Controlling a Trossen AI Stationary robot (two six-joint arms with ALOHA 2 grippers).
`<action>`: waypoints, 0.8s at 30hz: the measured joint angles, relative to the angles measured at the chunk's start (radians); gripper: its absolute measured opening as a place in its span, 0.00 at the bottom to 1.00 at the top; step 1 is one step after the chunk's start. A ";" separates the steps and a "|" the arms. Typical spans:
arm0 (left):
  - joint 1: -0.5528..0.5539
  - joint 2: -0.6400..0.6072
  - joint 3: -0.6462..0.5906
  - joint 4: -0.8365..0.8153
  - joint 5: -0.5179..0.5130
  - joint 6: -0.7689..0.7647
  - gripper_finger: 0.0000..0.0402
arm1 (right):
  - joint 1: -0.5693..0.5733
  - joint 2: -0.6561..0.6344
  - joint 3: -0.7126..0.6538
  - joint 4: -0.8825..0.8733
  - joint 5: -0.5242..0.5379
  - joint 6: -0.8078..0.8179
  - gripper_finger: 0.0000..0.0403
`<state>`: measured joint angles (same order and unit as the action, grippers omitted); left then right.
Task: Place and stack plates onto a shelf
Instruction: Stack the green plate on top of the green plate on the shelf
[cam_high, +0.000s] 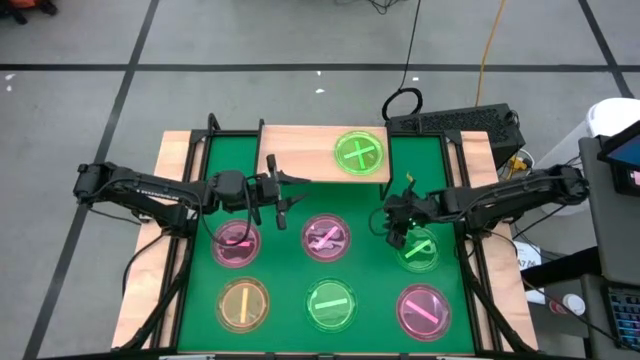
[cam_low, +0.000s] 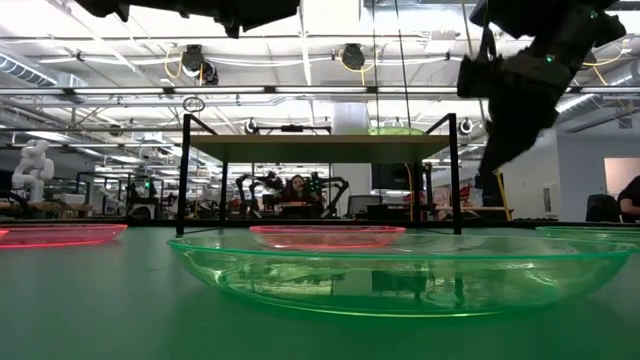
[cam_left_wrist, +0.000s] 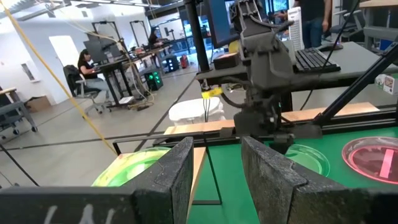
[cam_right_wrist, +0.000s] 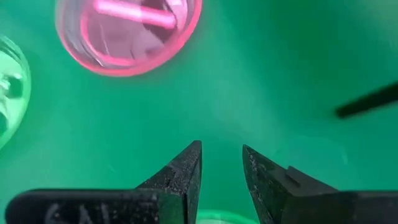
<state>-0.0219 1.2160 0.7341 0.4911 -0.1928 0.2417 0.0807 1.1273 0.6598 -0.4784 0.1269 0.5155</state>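
Observation:
The shelf (cam_high: 300, 150) is a light wooden board on black legs at the table's far side. One green plate with a cross (cam_high: 358, 154) lies on its right half. Several more plates lie flat on the green mat: pink (cam_high: 235, 243), pink (cam_high: 326, 237), green (cam_high: 418, 250), yellow-orange (cam_high: 242, 304), green (cam_high: 331, 305), pink (cam_high: 424, 311). My left gripper (cam_high: 288, 195) (cam_left_wrist: 216, 149) is open and empty, held level just in front of the shelf's near edge. My right gripper (cam_high: 394, 225) (cam_right_wrist: 221, 152) is open, pointing down at bare mat beside the far-left rim of the green plate (cam_right_wrist: 214, 218).
Black frame rails (cam_high: 190, 250) run along both sides of the mat. A keyboard (cam_high: 455, 122) and cables lie beyond the far right corner. In the low view the shelf (cam_low: 320, 147) stands on thin legs, with open space beneath it. People sit at desks in the room behind.

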 joint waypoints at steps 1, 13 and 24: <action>0.000 0.000 0.000 0.000 0.000 0.000 0.36 | 0.010 0.011 0.000 -0.020 0.000 0.012 0.25; 0.000 0.000 0.000 0.000 0.000 0.000 0.36 | 0.227 0.051 0.134 -0.246 0.015 0.254 0.25; 0.000 0.000 0.000 0.000 0.000 -0.020 0.36 | 0.397 0.251 0.208 -0.355 -0.012 0.437 0.25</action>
<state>-0.0219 1.2156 0.7341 0.4911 -0.1928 0.2212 0.4779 1.3779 0.8677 -0.8334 0.1144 0.9524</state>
